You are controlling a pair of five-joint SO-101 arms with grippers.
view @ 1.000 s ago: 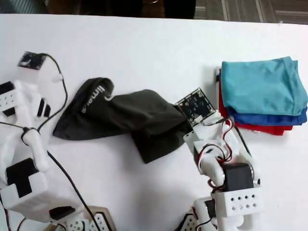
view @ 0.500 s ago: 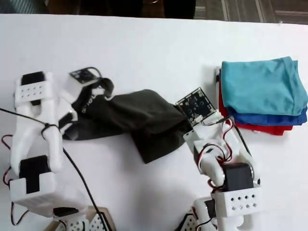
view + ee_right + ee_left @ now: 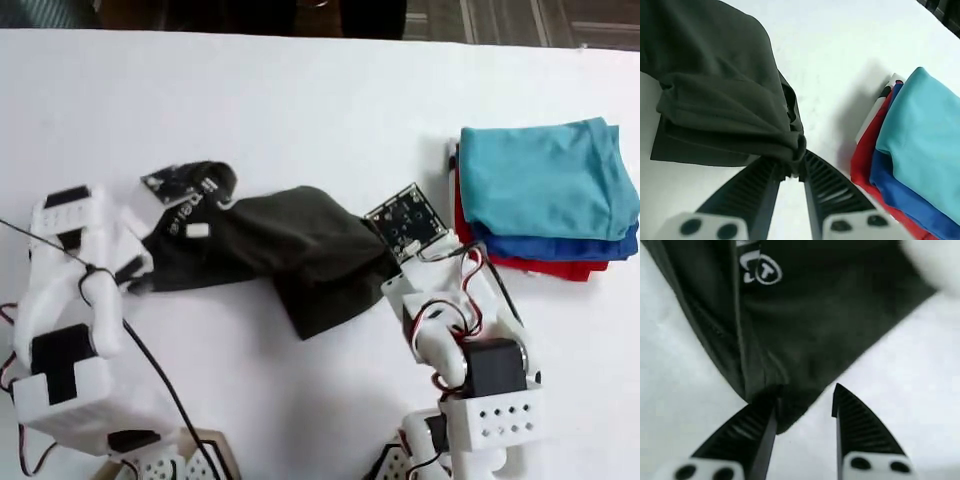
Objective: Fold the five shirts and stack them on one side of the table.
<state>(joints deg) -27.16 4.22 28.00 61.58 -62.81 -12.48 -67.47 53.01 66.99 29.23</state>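
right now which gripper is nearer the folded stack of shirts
Right. The right gripper pinches the dark shirt near the stack; the left gripper is open at that shirt's far end.

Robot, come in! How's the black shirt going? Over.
Left tool open at black shirt edge. Right tool shut on its other end. Folded stack off to the side, apart.

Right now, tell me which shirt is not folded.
The black shirt, spread mid-table; the right gripper pinches it. The teal shirt, blue shirt and red shirt lie folded, stacked.
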